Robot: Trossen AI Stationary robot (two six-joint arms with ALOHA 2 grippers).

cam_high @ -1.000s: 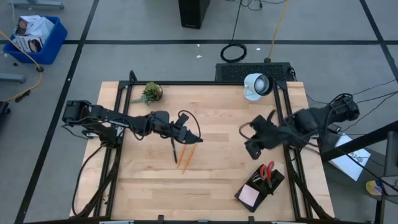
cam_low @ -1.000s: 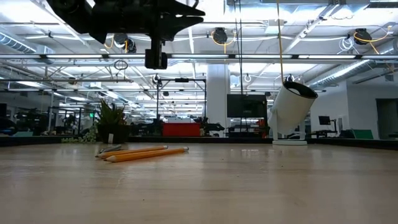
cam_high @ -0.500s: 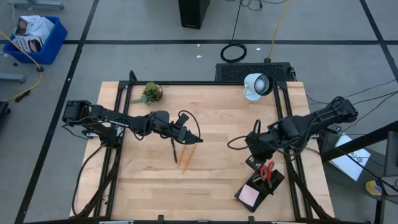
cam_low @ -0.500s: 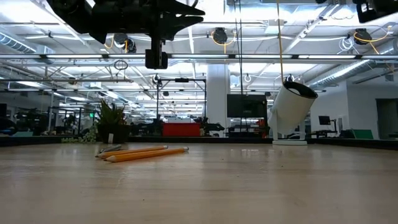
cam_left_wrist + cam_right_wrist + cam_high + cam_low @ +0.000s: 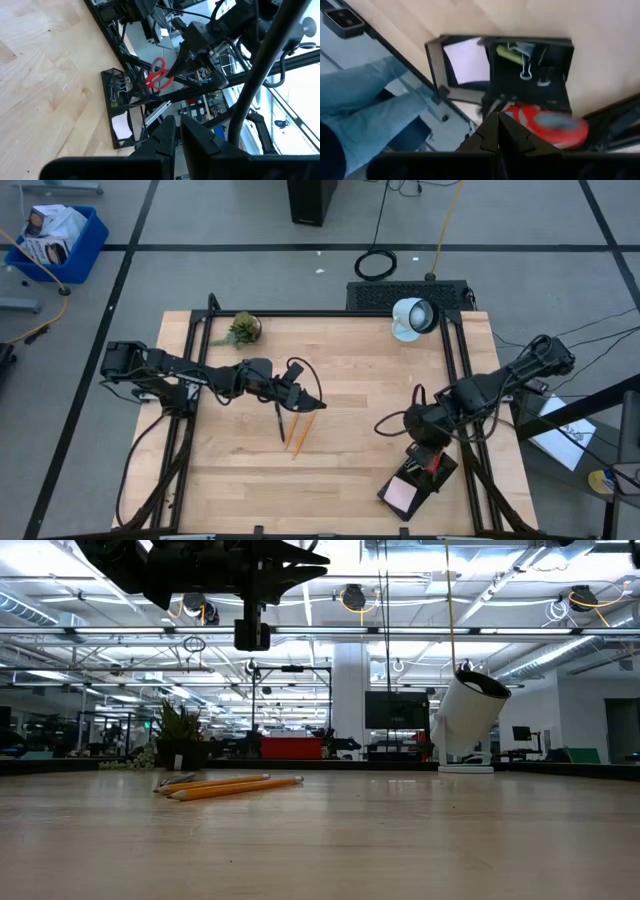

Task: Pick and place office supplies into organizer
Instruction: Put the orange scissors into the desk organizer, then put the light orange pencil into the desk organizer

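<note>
The right end effector [image 5: 424,448] hangs directly over the organizer [image 5: 418,480] at the desk's [image 5: 350,380] near right corner, fingers closed together, with the red scissors [image 5: 547,123] just beneath it. The left end effector [image 5: 291,393], fingers closed and empty, hovers above the pencils [image 5: 298,434].

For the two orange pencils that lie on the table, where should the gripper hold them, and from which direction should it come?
Grip probably near mid-shaft, coming straight down with the fingers across the length. The pencils lie flat and nearly parallel, close beside a black pen, so take the outer one first. The left gripper hovers well above them.
</note>
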